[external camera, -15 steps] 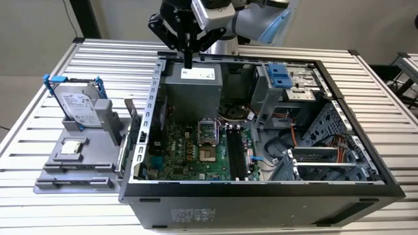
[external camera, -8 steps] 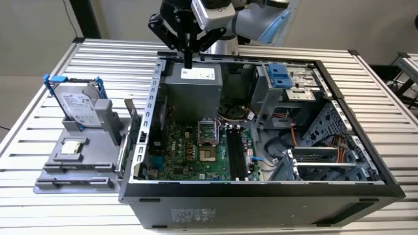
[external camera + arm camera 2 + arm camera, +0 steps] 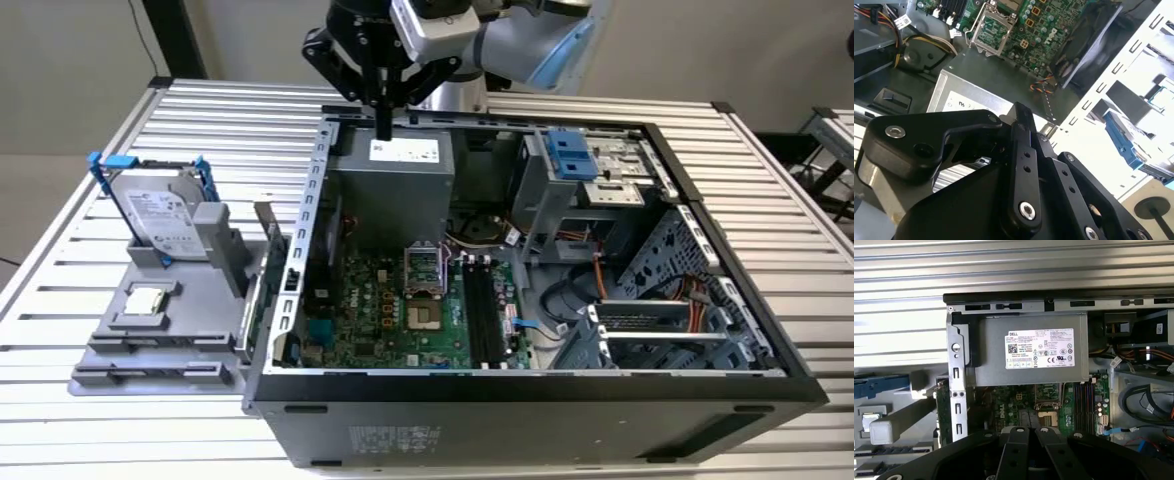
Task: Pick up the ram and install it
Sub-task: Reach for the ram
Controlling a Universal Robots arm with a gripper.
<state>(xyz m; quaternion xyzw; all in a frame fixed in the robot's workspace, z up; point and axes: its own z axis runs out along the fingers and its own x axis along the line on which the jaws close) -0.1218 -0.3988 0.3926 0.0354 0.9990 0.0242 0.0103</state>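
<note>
On the exterior view's left, one hard drive (image 3: 160,215) with blue rails stands in one grey holder (image 3: 154,350). One expansion card stands on its edge at the holder's side, just beside the wall of one open computer case (image 3: 534,388). One gripper (image 3: 384,127) hangs above the grey power box (image 3: 394,190), its fingers pressed together, holding nothing.

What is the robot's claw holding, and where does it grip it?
Nothing. The gripper hangs above the grey power supply with its fingers together and empty.
</note>
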